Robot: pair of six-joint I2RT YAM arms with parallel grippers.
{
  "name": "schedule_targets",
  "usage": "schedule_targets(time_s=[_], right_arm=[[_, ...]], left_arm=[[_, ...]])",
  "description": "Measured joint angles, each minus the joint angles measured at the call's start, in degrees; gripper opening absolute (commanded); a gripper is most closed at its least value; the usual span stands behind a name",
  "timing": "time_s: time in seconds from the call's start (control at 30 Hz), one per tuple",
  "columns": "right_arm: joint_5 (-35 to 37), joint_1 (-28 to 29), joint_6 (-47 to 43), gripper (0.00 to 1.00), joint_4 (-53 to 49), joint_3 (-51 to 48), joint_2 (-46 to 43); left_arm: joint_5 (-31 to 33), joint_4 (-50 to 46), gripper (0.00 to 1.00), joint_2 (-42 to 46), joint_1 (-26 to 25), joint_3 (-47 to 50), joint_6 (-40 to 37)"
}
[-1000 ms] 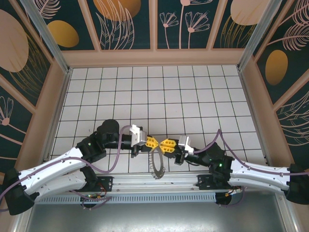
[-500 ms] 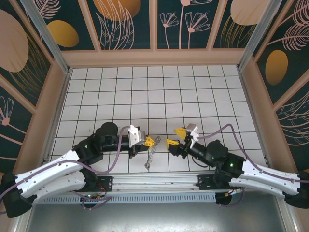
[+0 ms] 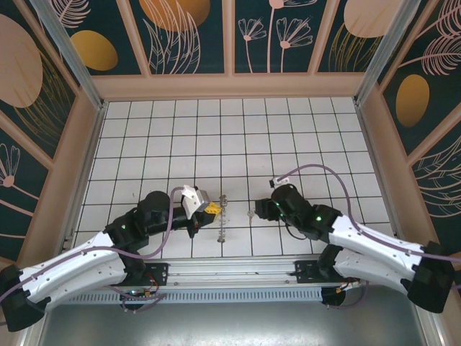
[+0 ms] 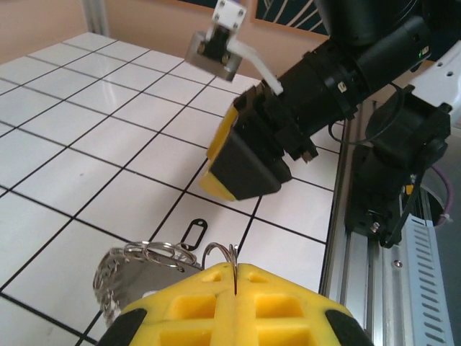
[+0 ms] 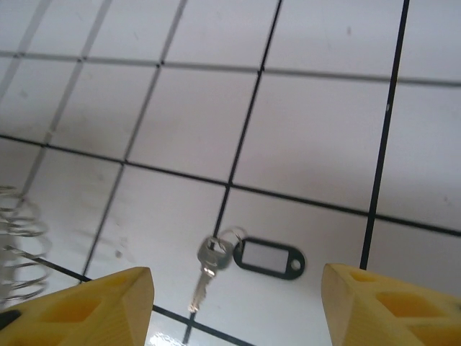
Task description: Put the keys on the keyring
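The keys (image 5: 207, 268), one silver key joined to a black tag (image 5: 268, 258), lie flat on the white tiled floor. My right gripper (image 5: 236, 287) hangs open just above them, one yellow finger on each side, touching nothing. In the top view the keys (image 3: 250, 213) are a small speck beside the right gripper (image 3: 261, 210). My left gripper (image 4: 235, 268) is shut on a thin wire loop of the keyring (image 4: 137, 265). The keyring (image 3: 222, 220) hangs edge-on from the left gripper (image 3: 211, 209), left of the keys.
The metal rail and both arm bases (image 3: 230, 274) run along the near edge. Wooden walls (image 3: 230, 85) enclose the tiled floor (image 3: 238, 137). The right wrist's black body (image 4: 338, 79) looms close in front of the left gripper.
My right gripper opened and let the keys drop to the floor, then swung back to point down over them. The keyring turned from face-on to edge-on in the left gripper.
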State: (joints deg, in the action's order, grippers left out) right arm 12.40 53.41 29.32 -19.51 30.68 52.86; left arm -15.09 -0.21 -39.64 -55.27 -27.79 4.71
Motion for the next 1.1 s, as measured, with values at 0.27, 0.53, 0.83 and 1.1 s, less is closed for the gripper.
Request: schedule_targets(time_s=[0.27,0.53,0.83,1.1], right_arm=[[-5.6,-3.0,-2.0,0.57,0.1,3.2,11.5],[-12.7,-6.5,-7.3,0.56,1.7,8.0,22.2],[-18.0,-9.2,-11.5,0.56,3.2,8.0,27.3],[-20.0,-9.2,-13.9,0.50,5.2,8.4,31.5]], left_arm=[[2.3,0.0,0.00,3.2,0.0,1.8,4.0],[2.1,0.3,0.00,2.9,0.0,2.3,5.0],[1.9,1.4,0.00,1.7,0.0,2.3,5.0],[1.9,1.7,0.00,1.0,0.0,2.3,5.0]])
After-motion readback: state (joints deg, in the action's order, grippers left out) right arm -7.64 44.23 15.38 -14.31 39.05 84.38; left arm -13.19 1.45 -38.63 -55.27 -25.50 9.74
